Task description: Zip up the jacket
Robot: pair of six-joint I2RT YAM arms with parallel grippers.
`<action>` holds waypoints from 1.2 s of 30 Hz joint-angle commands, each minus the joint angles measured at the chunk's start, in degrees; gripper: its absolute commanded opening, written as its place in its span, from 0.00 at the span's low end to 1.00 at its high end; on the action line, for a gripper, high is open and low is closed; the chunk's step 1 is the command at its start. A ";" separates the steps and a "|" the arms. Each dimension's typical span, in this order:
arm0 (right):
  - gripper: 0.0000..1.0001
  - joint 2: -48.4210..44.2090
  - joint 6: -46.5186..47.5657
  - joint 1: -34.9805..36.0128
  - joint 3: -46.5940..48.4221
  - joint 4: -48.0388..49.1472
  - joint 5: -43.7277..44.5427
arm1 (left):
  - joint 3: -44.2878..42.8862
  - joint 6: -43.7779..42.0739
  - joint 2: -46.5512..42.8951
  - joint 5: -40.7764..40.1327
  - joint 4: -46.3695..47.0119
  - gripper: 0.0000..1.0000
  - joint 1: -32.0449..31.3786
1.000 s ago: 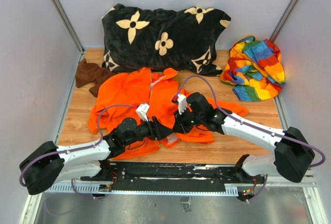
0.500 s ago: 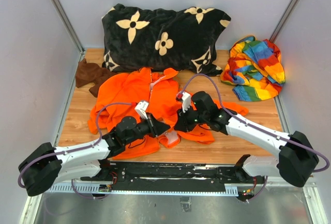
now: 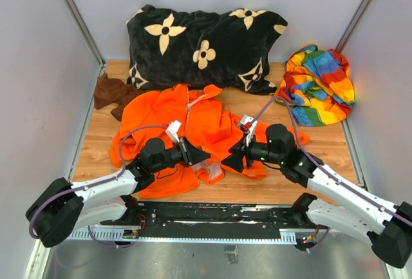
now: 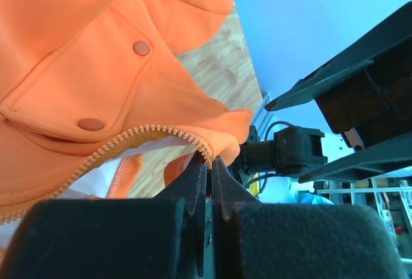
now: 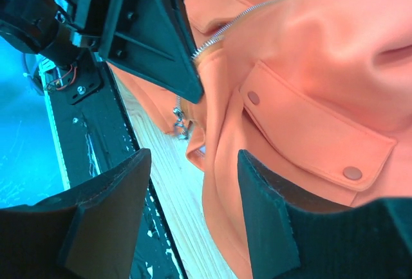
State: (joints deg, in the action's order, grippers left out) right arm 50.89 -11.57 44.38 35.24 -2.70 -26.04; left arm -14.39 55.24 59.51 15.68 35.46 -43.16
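A bright orange fleece jacket [image 3: 164, 115] is shown with pale beige zipper teeth [image 4: 148, 129] and snap buttons [image 4: 141, 48] in a duller orange. The wooden tabletop [image 3: 331, 144] is seen in a light brown grain. A black plush pillow [image 3: 206, 50] is patterned with cream four-petal flowers, a crumpled cloth [image 3: 318, 86] is striped in red, yellow, green, blue and orange, and a small fleece cloth [image 3: 109, 92] is coloured dark brown.

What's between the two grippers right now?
Only the jacket: its lower front edge, pale lining showing, spans from the left gripper to the right gripper, seen in the top external view.
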 commanded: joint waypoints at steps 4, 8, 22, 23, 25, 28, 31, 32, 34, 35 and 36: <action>0.59 -2.32 -1.17 4.28 -4.74 11.18 -1.27 | -2.88 2.64 -0.29 3.62 -2.14 0.00 1.32; 0.57 2.54 -0.91 4.76 -4.83 15.02 -6.16 | -2.63 3.73 -0.65 5.03 -0.75 0.00 1.33; 0.59 11.67 3.05 2.96 -6.19 22.10 -5.52 | -0.06 4.84 -1.52 12.19 8.18 0.00 1.32; 0.59 11.83 3.30 2.85 -6.34 22.70 -6.45 | 0.20 4.86 -1.54 12.52 8.93 0.00 1.36; 0.59 12.21 3.86 2.76 -6.47 23.56 -8.43 | 0.65 4.93 -1.63 13.14 10.42 0.00 1.35; 0.58 12.63 4.26 2.27 -7.20 25.36 -11.92 | 1.18 4.88 -1.82 13.83 12.75 0.00 1.34; 0.55 12.84 4.46 1.96 -7.75 26.18 -13.80 | 1.77 5.09 -1.86 14.26 15.44 0.00 1.32; 0.55 12.86 4.50 1.88 -7.92 26.43 -14.30 | 1.94 5.20 -1.73 14.52 16.26 0.00 1.38; 0.55 12.97 4.50 1.77 -8.24 27.02 -15.08 | 2.30 5.59 -1.30 14.80 17.94 0.00 1.34; 0.50 13.03 4.33 1.76 -8.35 27.28 -15.35 | 2.44 5.74 -1.06 14.93 18.50 0.00 1.34; 0.48 13.11 4.28 1.76 -8.36 27.38 -15.55 | 2.44 5.83 -0.79 14.98 18.94 0.00 1.38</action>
State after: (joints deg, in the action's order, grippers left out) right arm 63.42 -8.45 47.27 28.23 22.22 -38.79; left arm -12.29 60.12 59.00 28.23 46.04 -42.06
